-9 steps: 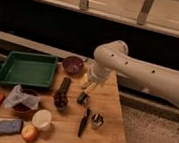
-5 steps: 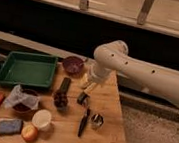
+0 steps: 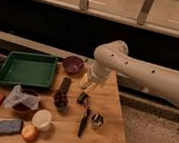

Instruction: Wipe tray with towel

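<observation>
In the camera view, nothing had changed over the last second. The arm stood in the same pose and every item on the desk (image 3: 112, 102) lay where it had. The claw (image 3: 83, 96) hung at the end of the pale arm over the middle of the desk, near a purple bowl (image 3: 73, 64). Its jaws were set wide, with nothing seen between them.

The tray (image 3: 26, 69) sat at the far left corner of the desk, bare inside. The towel (image 3: 15, 97) lay crumpled just in front of it, draped partly over a dark red bowl (image 3: 25, 108). It was well to the left of the claw and untouched. A blue-grey sponge (image 3: 10, 126), a white cup (image 3: 41, 119) and a round fruit (image 3: 29, 134) sat along the near edge. A dark upright item (image 3: 62, 93) stood between the claw and the towel.

That stillness suggested the task had not really begun, with the towel yet to be picked up and no wiping done. The next move would likely need the claw to travel left past the dark item and come down on the cloth without catching the bowl's rim.
</observation>
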`<state>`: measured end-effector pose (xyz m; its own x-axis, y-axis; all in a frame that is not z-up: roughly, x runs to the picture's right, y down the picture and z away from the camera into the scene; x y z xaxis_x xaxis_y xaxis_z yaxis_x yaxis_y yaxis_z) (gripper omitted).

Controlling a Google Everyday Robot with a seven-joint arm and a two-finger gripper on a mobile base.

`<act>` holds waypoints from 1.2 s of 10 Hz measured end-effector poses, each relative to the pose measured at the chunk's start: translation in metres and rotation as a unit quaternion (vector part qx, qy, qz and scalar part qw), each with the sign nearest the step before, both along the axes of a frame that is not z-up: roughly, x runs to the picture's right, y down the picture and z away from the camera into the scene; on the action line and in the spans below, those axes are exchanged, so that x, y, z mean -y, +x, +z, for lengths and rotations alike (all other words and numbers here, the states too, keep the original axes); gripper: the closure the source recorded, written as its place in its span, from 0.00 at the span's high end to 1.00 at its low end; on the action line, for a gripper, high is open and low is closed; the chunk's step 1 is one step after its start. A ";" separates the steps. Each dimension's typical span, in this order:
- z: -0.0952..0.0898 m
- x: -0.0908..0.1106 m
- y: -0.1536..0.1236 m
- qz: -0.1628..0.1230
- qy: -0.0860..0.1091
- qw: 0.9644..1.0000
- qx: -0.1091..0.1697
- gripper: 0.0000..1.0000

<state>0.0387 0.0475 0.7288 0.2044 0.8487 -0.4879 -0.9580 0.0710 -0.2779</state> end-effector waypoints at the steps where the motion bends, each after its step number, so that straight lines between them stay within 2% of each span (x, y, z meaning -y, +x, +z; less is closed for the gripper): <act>1: 0.000 0.000 0.000 0.000 0.000 1.000 0.000 0.69; 10: 0.000 0.000 0.000 0.000 0.000 1.000 0.000 0.69; 12: -0.001 0.002 -0.004 -0.008 0.004 1.000 0.009 0.69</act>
